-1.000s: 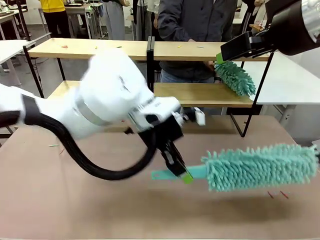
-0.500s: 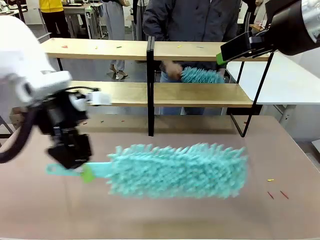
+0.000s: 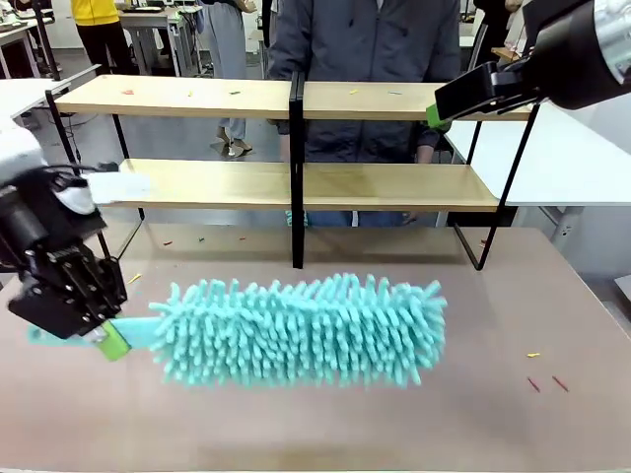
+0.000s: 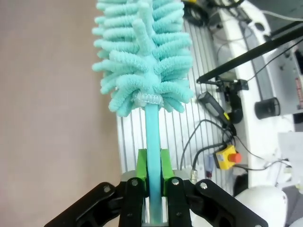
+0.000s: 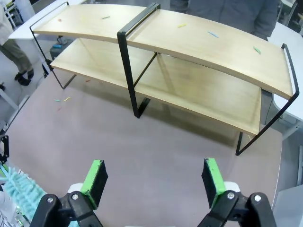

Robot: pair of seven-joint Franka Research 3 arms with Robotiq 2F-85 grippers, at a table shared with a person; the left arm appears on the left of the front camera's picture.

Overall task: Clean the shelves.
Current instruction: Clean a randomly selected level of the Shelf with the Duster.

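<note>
left gripper [image 4: 152,169] pinched the teal duster [image 3: 296,330] by its handle above the table [image 3: 493,424]. right gripper [image 5: 154,177] hung spread wide before the shelves [image 5: 203,52], seemingly dotted with small scraps [image 5: 212,34].

teal duster [image 3: 306,330], light wooden shelves [image 3: 394,185], black frame [image 3: 296,197], brownish table [image 3: 493,424], seemingly multicoloured specks [image 3: 560,383]
</note>
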